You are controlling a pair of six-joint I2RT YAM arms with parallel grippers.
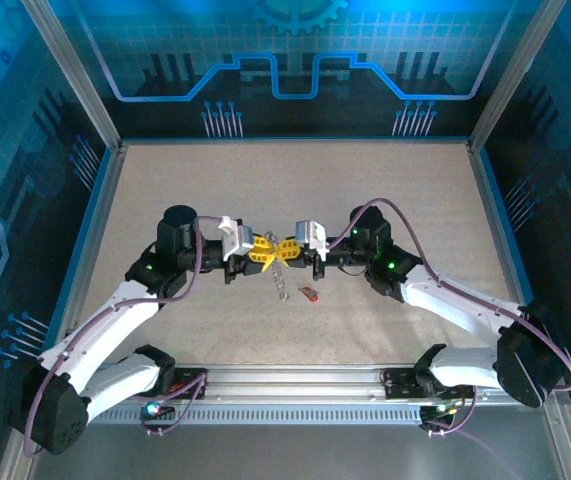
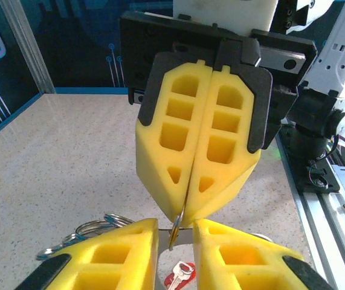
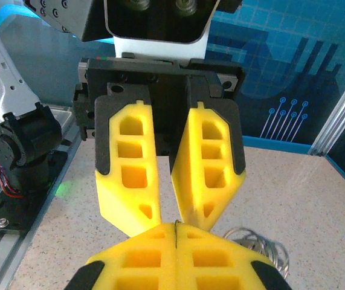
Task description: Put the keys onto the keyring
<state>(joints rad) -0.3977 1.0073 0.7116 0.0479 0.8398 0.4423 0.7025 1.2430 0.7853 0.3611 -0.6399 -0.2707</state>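
You have both arms meeting tip to tip over the speckled tabletop [image 2: 69, 157]. Your right gripper [image 2: 184, 211] is squeezed fully together, its yellow pads flush along their whole length. It pinches a thin metal piece [image 3: 176, 228] that pokes out just past its tips. That piece is seen edge-on, so you cannot tell whether it is a key blade or part of the ring.

Your left gripper [image 2: 176, 234] faces the right one nose to nose, its fingers [image 2: 121, 254] parted by a narrow gap. The metal piece reaches into that gap, but the left fingers do not visibly close on it or on anything else.

The keyring [image 2: 96, 228], a cluster of silvery loops, sits lower than the left gripper, off the outer side of the finger farther from the arm bases, which partly hides it. You cannot tell whether it rests on the tabletop or hangs.

One key [image 2: 180, 275], with a red head and a short silvery blade, shows through the gap between the left fingers. It lies lower down on the tabletop, apart from both grippers.
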